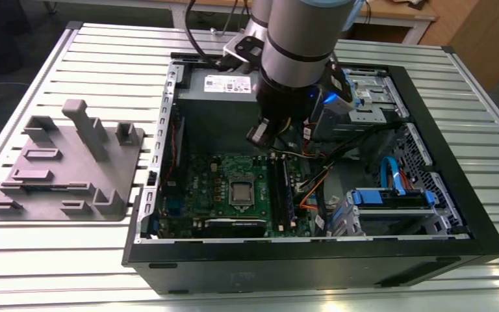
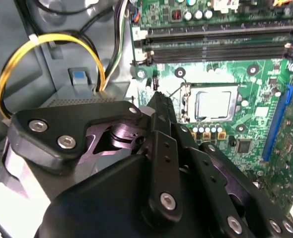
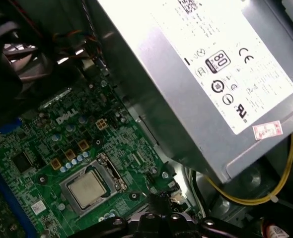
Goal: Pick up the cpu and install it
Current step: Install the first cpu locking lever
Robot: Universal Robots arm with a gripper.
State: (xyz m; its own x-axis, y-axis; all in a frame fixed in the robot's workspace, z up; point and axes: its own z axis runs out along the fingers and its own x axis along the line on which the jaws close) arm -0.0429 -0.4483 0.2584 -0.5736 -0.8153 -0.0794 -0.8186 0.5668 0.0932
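one cpu (image 2: 213, 105) lies flat, silver top up, in the metal-framed socket (image 2: 213, 88) near the middle of the motherboard (image 2: 256, 74). the gripper (image 2: 158, 99) hangs above the motherboard, just beside the socket and apart from the cpu, its jaws clenched together on nothing. past the motherboard's edge sit the grey power supply (image 3: 226, 74) and a looped yellow cable (image 2: 17, 54).
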